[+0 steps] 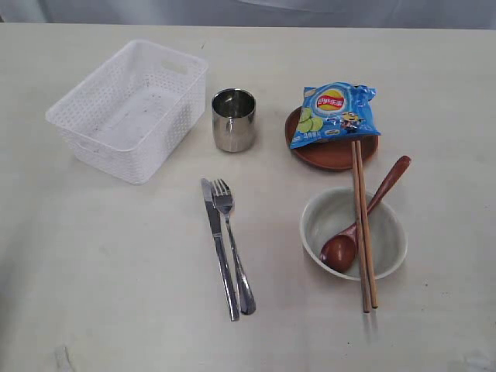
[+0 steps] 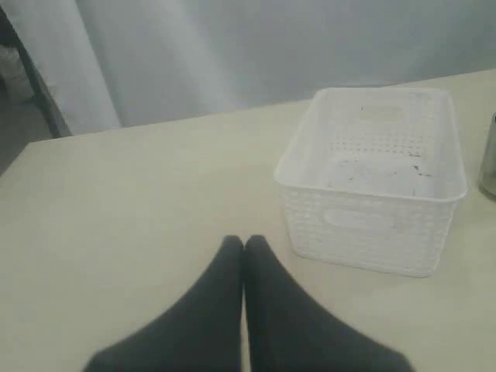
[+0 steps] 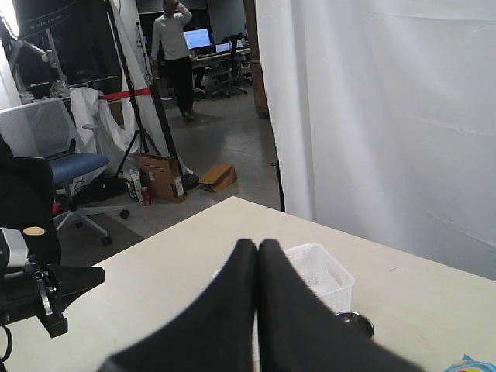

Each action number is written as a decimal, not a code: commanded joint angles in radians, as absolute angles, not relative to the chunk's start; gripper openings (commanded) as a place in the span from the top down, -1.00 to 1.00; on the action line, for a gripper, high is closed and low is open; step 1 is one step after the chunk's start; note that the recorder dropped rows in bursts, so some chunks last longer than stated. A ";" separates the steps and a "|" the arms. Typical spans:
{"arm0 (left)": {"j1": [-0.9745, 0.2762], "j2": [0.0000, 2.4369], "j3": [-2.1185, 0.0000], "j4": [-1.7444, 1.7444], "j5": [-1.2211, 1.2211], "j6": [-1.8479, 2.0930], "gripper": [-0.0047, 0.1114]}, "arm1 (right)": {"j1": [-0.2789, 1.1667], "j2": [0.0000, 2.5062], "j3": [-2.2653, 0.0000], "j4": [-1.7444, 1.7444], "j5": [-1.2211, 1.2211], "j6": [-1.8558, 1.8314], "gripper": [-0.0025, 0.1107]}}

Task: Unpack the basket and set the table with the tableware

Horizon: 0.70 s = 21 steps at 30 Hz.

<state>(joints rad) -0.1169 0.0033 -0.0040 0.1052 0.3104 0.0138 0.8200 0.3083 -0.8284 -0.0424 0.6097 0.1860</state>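
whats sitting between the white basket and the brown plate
The steel cup stands upright between the basket and the plate, apart from both, as the exterior view shows.

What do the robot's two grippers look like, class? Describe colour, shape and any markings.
The matte black left gripper and right gripper look alike: two smooth fingers each, broad at the base, tapering to rounded tips. No cables or markings show.

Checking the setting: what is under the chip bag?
The chip bag lies on the brown plate; only part of its rim shows. The plate's middle is covered, hiding anything else there.
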 commanded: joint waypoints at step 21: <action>-0.139 0.000 0.000 0.101 0.317 0.012 0.92 | 0.817 0.303 -0.825 -0.050 0.608 0.186 0.96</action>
